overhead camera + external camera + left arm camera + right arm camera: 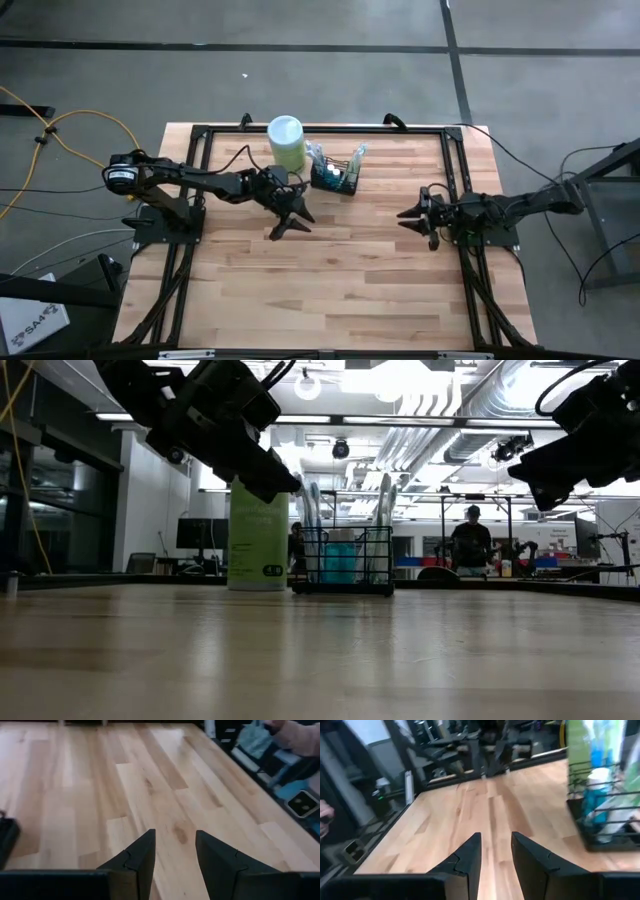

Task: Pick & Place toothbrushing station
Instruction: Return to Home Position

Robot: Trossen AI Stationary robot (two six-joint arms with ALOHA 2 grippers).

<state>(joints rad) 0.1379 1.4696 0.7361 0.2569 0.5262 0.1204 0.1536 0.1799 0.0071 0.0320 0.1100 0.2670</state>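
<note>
Left end effector (290, 222): fingers apart, empty, raised above the table (330, 290); likely free to retreat.
Green canister (286, 143): just beyond it, close to its way back.
Toothbrushing station (335, 178): beside the canister, between both end effectors, toothbrushes (386, 495) upright inside.
Right end effector (418, 218): fingers apart, empty, well apart from the station.

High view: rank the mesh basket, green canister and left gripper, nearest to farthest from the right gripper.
1. mesh basket, toward the far edge from the right gripper.
2. left gripper, level across the table.
3. green canister, just past the basket.
</note>
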